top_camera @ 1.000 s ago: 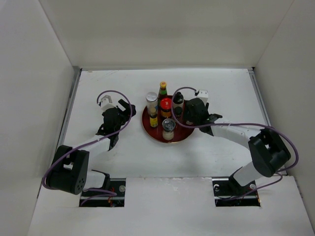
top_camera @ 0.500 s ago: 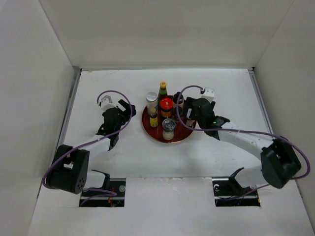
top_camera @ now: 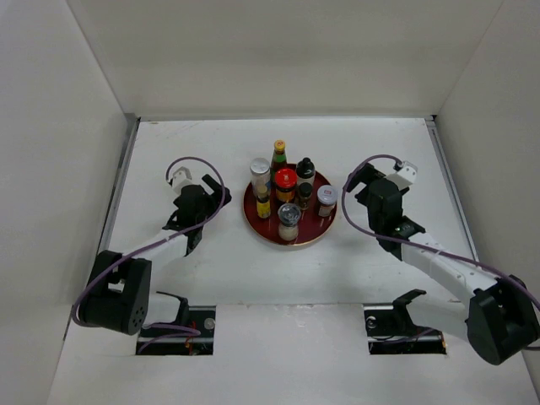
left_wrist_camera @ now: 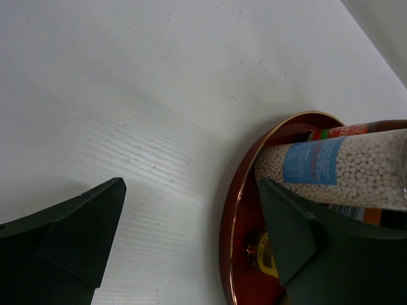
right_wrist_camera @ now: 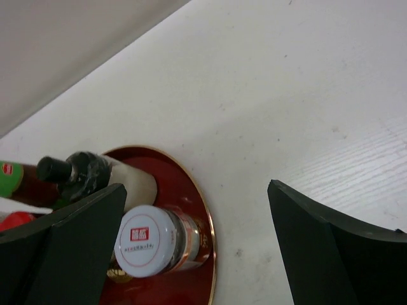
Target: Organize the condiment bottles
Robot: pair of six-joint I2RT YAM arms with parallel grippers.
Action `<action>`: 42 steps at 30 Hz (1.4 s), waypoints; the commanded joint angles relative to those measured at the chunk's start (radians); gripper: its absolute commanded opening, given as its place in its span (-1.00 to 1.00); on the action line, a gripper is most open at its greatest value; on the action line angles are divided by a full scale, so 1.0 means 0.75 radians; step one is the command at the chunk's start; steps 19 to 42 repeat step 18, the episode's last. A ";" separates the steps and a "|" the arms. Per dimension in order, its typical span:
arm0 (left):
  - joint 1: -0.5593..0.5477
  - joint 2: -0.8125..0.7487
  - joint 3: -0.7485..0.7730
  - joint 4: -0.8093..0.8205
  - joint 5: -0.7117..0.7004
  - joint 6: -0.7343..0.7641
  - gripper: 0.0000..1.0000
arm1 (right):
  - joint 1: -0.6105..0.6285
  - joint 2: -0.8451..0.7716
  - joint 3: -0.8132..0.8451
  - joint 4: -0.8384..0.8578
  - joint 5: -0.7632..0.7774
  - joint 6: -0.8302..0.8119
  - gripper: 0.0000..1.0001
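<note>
Several condiment bottles stand on the round red tray (top_camera: 314, 229): a green bottle with a yellow cap (top_camera: 278, 156), a white-bead jar (top_camera: 260, 175), a red-capped jar (top_camera: 285, 180), a black-capped bottle (top_camera: 305, 168), a silver-capped jar (top_camera: 288, 217) and a white-capped jar (top_camera: 326, 198) at the right rim. My right gripper (top_camera: 353, 195) is open and empty, just right of the tray; the white-capped jar (right_wrist_camera: 149, 241) sits by its left finger. My left gripper (top_camera: 217, 195) is open and empty, left of the tray; the bead jar (left_wrist_camera: 343, 171) lies beyond its right finger.
The tray rim shows in the left wrist view (left_wrist_camera: 234, 210) and in the right wrist view (right_wrist_camera: 208, 222). White walls enclose the table on the left, back and right. Bare white tabletop (top_camera: 380, 143) surrounds the tray.
My right gripper has pulled back to the right off the tray, leaving the white-capped jar standing at the tray's right rim. The left arm has barely moved.
</note>
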 commanded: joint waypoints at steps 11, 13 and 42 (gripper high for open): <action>-0.023 -0.225 0.160 -0.358 0.014 -0.038 0.71 | -0.059 0.097 -0.132 0.278 0.089 0.072 1.00; -0.029 -0.221 0.119 -0.290 0.016 -0.038 0.71 | -0.059 0.054 -0.139 0.261 0.093 0.054 1.00; -0.044 -0.266 0.137 -0.280 0.018 -0.032 0.68 | -0.039 -0.067 -0.116 0.172 0.066 -0.030 1.00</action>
